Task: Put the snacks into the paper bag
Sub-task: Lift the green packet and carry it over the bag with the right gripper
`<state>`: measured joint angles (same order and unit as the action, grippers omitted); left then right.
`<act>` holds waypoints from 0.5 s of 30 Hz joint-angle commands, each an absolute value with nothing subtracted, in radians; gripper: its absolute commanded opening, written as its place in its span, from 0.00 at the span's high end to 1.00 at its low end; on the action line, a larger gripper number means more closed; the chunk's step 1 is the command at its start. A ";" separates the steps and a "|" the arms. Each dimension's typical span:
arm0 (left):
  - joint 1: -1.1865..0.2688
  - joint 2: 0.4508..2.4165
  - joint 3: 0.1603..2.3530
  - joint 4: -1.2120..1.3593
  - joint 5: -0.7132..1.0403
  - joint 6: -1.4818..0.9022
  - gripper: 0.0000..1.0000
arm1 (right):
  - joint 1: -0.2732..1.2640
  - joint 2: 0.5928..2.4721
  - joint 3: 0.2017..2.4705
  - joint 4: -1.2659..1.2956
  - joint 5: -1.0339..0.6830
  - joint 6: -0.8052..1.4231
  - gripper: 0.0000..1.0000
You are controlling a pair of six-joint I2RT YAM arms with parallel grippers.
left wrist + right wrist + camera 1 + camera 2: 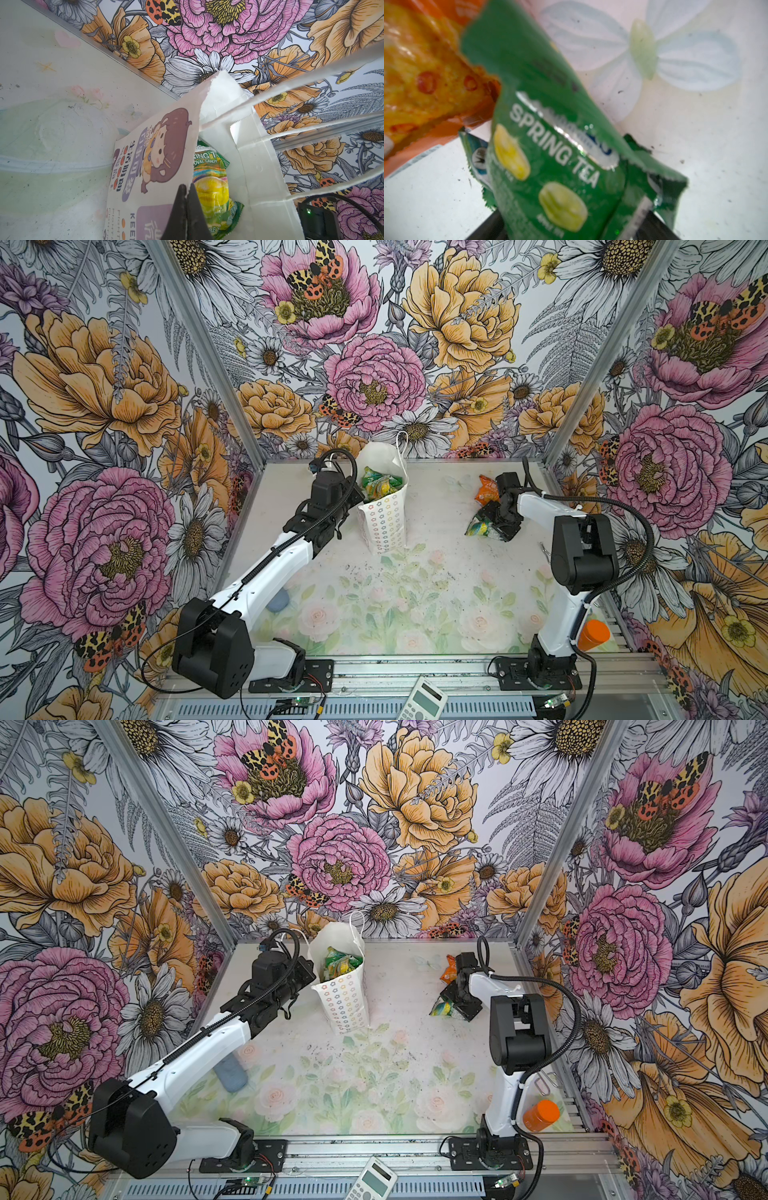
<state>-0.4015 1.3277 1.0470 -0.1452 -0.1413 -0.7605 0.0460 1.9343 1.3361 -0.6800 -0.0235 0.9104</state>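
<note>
The white paper bag stands upright at the back centre, and its cartoon girl side faces the left wrist view. Green and yellow snacks lie inside it. My left gripper is shut on the bag's rim. At the back right, a green snack packet sits between the wide-apart jaws of my right gripper. An orange snack packet lies just behind it.
An orange bottle lies by the right arm's base. A calculator rests on the front rail. A blue object lies under the left arm. Flowered walls close in three sides.
</note>
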 commanded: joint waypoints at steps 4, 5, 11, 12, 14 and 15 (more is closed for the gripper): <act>-0.393 1.310 1.046 -0.128 -0.126 -0.761 1.00 | 0.041 1.945 1.326 -0.697 0.041 0.802 0.31; -0.394 1.310 1.046 -0.127 -0.126 -0.761 1.00 | 0.041 1.940 1.325 -0.696 0.041 0.792 0.34; -0.393 1.308 1.045 -0.128 -0.126 -0.761 1.00 | 0.041 1.917 1.321 -0.694 0.031 0.739 0.49; -0.394 1.308 1.045 -0.128 -0.126 -0.761 1.00 | 0.041 1.912 1.322 -0.694 0.028 0.732 0.51; -0.393 1.307 1.044 -0.127 -0.126 -0.761 1.00 | 0.041 1.895 1.319 -0.685 0.009 0.715 0.55; -0.393 1.307 1.044 -0.127 -0.126 -0.761 1.00 | 0.041 1.887 1.316 -0.679 0.000 0.708 0.57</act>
<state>-0.4015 1.3277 1.0470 -0.1452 -0.1410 -0.7605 0.0463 1.9186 1.3354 -0.6643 -0.0048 0.7532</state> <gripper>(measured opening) 0.049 0.445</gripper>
